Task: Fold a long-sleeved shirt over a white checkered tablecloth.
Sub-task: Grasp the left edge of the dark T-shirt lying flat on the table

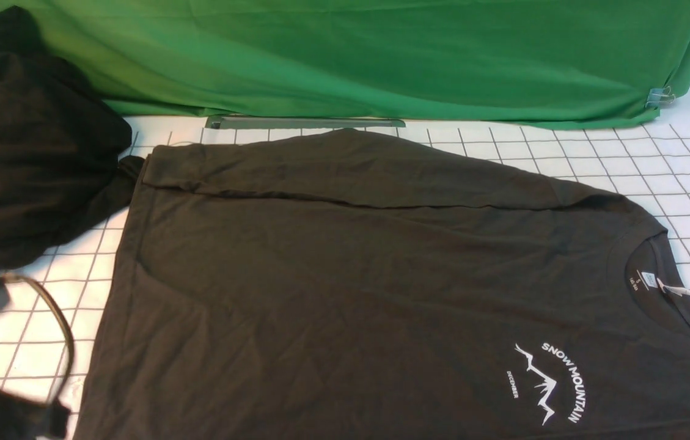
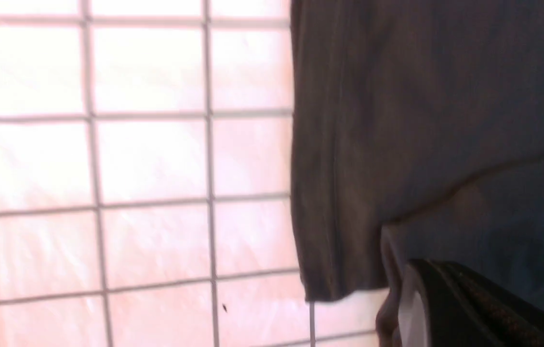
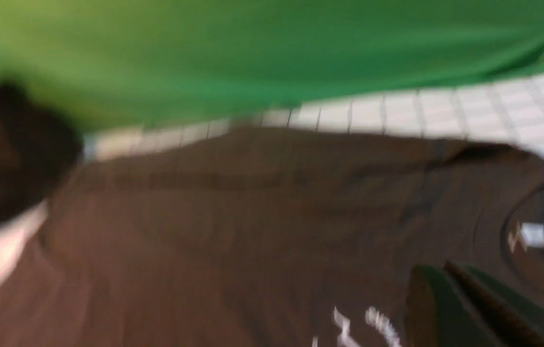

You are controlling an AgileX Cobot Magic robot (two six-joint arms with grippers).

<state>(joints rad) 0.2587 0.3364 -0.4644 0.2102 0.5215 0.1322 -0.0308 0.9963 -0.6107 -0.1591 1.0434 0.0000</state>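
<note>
Dark cotton shirt runs past the front view's bottom edge.

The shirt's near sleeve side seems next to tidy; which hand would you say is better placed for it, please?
Probably the left: its closed hand is right at the shirt's hem corner, over the near edge. The right wrist view looks across to the far sleeve.

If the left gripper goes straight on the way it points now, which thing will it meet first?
Most likely the dark brownish-black cotton shirt, near its hem: the tips of the left gripper show against that cloth. How much gap remains, if any, the picture does not tell.
</note>
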